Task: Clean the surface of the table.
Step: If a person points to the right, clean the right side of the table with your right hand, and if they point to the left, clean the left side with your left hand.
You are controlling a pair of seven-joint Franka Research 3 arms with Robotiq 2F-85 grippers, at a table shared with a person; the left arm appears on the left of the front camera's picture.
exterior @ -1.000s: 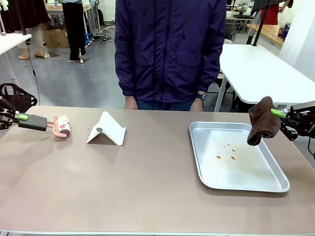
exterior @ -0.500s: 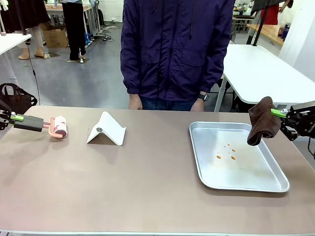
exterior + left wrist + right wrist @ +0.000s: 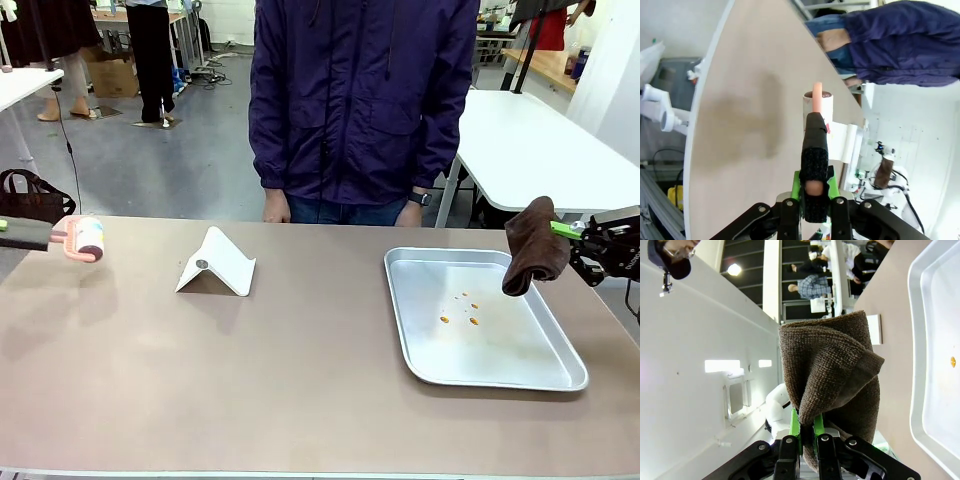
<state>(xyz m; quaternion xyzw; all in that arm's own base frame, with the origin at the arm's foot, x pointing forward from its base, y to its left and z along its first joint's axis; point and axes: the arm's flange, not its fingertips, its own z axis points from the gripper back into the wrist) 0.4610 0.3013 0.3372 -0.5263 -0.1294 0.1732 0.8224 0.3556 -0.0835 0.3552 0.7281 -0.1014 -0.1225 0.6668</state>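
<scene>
Worktop point(image 3: 300, 390) bare along near edge; tray point(image 3: 500, 383) right, white stand point(image 3: 215, 262) left; left gripper point(image 3: 814, 187) clamps lint roller point(image 3: 85, 238) at left edge; right gripper point(image 3: 565, 230) clamps brown cloth point(image 3: 530, 245).

Front view across table point(image 3: 300, 400), wrist close-ups

A silver tray point(image 3: 510, 350) is seen at four o'clock, with orange crumbs point(image 3: 473, 321) scattered inside. A white folded stand point(image 3: 222, 262) is set at nine o'clock. A person in a purple jacket point(image 3: 365, 90) is seen at twelve o'clock.
</scene>
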